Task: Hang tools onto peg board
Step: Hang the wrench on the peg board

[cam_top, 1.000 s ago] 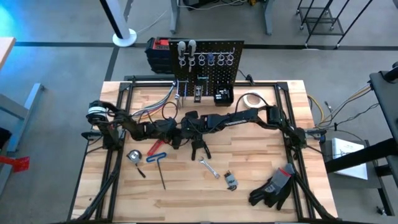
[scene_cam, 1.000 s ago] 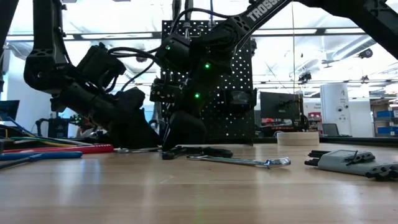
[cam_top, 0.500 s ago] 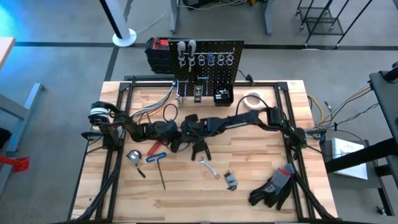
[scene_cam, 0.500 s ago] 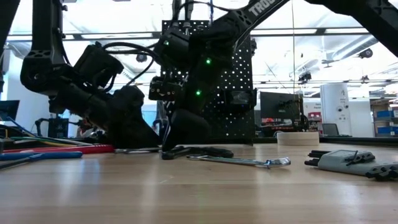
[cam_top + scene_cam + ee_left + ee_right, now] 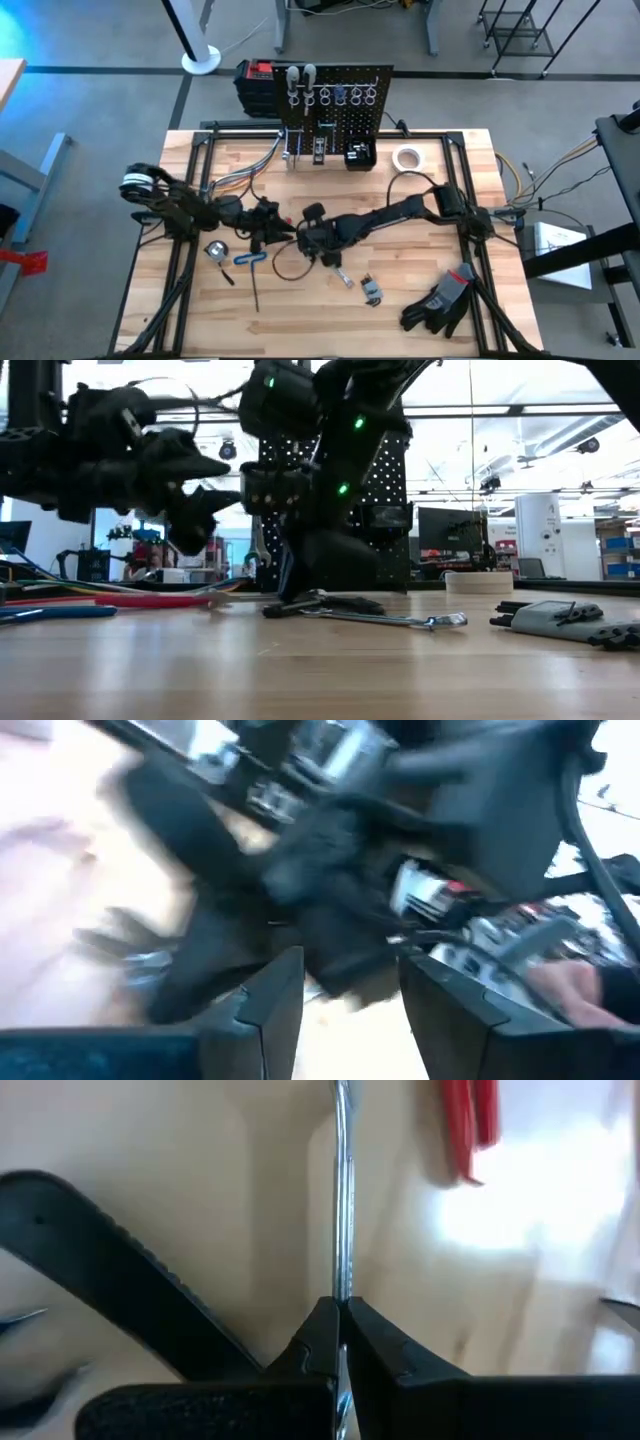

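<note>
- Several tools are not hung yet, so I judge the task is only partly done. The wooden worktop (image 5: 420,230) carries the loose ones around its middle and front.
- At the far edge of the worktop stands the peg board (image 5: 340,115). A few hung tools (image 5: 330,97) are already on the ring hooks along its top, and other hooks look free.
- From its own side, the right claw (image 5: 322,246) reaches to the middle of the worktop and is low over it. In the right wrist view its fingers (image 5: 375,1350) are pressed almost together on a thin silver shaft (image 5: 343,1200). I cannot tell which tool this shaft belongs to.
- Just beside it, a little higher above the wood, is the left claw (image 5: 268,228). Its fingers (image 5: 272,1005) stand apart, and I see nothing clamped between them, though this view is blurred.
- Black gloves (image 5: 438,303) lie near the front right corner; they are not to be hung.
- On the wood there are a silver wrench (image 5: 338,271), a blue-handled tool (image 5: 250,258), a red-handled tool (image 5: 150,600) and a small metal tool (image 5: 372,290). All of them wait for a hook.
</note>
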Controlling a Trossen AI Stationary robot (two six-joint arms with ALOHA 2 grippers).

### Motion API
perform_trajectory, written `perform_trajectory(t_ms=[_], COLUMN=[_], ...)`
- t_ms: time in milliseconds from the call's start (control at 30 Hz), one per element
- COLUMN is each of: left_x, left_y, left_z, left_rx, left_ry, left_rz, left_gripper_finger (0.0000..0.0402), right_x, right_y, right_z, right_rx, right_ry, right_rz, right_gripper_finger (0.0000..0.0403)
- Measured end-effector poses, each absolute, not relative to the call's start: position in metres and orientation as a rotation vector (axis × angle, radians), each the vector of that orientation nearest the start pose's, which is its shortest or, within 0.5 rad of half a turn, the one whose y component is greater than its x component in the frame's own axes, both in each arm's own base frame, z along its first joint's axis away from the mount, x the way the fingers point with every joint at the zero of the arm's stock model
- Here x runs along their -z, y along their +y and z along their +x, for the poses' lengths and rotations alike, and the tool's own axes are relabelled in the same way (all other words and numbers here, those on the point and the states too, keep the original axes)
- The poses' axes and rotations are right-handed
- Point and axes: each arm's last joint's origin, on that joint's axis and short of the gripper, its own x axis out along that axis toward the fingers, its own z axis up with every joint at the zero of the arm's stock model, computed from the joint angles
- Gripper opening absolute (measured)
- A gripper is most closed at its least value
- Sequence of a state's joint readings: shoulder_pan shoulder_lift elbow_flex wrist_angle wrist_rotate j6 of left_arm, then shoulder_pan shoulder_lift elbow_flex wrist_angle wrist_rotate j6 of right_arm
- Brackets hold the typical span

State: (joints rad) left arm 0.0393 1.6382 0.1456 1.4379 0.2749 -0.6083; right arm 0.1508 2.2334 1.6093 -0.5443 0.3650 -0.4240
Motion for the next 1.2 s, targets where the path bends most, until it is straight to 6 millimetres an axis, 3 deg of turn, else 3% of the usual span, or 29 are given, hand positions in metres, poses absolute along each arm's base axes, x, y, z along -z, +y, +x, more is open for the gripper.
perform_trajectory(t_ms=[100,267,533,867,1200], left_x=[-0.119,-0.119,-0.125,-0.142,-0.138], left_y=[0.002,0.0,-0.007,-0.009,-0.007], left_z=[0.202,0.2,0.232,0.252,0.284], left_rx=[0.154,0.151,0.216,0.313,0.079], left_ry=[0.149,0.175,0.238,0.199,0.57], left_rz=[-0.619,-0.624,-0.603,-0.52,-0.421], left_gripper_finger=[0.0154,0.0154,0.0155,0.0155,0.0155], right_x=[-0.144,-0.164,-0.193,-0.212,-0.214], right_y=[0.069,0.088,0.113,0.103,0.104], right_z=[0.445,0.434,0.422,0.411,0.411], right_rx=[-0.055,-0.015,0.043,0.061,0.041], right_ry=[1.151,1.138,1.064,1.094,1.084], right_rz=[-0.702,-0.785,-0.894,-0.751,-0.719], right_gripper_finger=[0.0001,0.0001,0.0001,0.0001,0.0001])
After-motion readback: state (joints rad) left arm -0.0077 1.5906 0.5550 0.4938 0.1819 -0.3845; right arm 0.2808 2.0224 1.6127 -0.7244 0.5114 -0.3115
